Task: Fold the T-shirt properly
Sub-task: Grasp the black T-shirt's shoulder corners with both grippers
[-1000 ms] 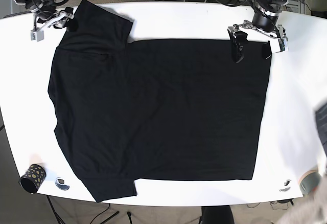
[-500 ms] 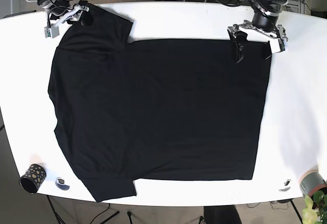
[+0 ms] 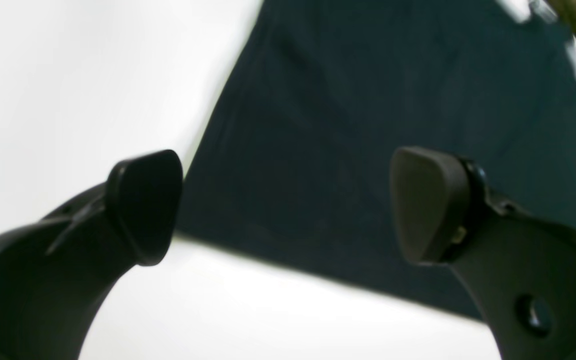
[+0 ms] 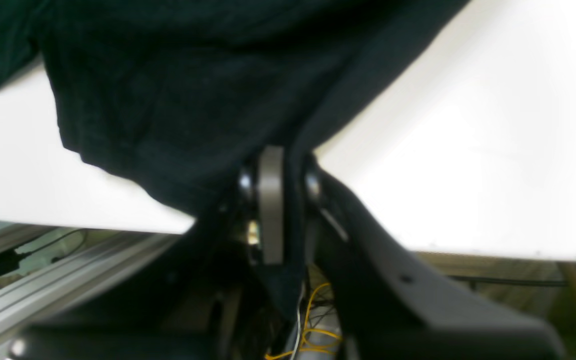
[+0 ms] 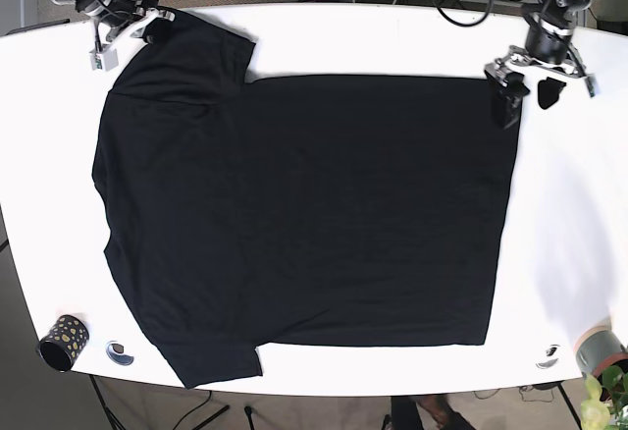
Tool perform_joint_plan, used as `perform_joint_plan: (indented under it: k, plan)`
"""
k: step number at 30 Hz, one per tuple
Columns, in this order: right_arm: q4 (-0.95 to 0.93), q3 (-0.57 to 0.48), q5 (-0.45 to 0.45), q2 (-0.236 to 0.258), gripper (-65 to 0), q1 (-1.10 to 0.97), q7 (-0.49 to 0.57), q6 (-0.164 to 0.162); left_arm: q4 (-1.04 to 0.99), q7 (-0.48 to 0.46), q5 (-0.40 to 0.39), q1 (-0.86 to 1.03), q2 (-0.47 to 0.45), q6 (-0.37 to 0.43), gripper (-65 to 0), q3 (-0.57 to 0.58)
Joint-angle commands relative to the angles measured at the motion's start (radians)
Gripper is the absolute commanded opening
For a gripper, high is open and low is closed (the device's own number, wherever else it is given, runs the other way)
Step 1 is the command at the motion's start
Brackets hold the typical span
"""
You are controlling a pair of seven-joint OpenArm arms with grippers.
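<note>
right tool (image 4: 273,210) pinching t-shirt (image 5: 304,214) sleeve edge

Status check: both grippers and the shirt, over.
Left gripper open over hem corner. Right gripper shut on sleeve edge. T-shirt flat, unfolded. Nothing blocking.

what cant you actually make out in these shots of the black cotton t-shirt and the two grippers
- Right wrist view: the right gripper fingertips, buried in folds of the black cotton T-shirt; the picture is blurred too.
- Left wrist view: the open left gripper frames the shirt's corner, but blur hides whether the pads touch the white table.
- Base view: the small spotted cup and round tags are too small to identify.
</note>
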Motion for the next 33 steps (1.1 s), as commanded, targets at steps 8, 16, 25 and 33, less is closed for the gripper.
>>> perform_joint_plan:
  k: [8, 16, 25, 33]
  plan:
    - [0.021, -0.044, 0.020, 0.007, -61.4, 0.000, 0.006, 0.002, -0.136, 0.075, -0.093, -0.017, -0.015, -0.096, -2.9, -0.060]
    - [0.021, -0.040, 0.020, 0.009, -61.4, 0.015, 0.006, 0.002, -0.190, 0.087, -0.097, -0.018, -0.009, -0.113, -3.1, -0.058]
    - [0.056, -0.041, 0.018, 0.012, -61.4, 0.018, 0.006, 0.002, -0.240, 0.115, -0.096, -0.084, -0.015, -0.116, -8.7, -0.028]
    - [0.061, -0.037, 0.018, 0.012, -61.4, 0.021, 0.006, 0.002, -0.242, 0.172, -0.090, -0.140, -0.014, -0.113, -26.0, -0.034]
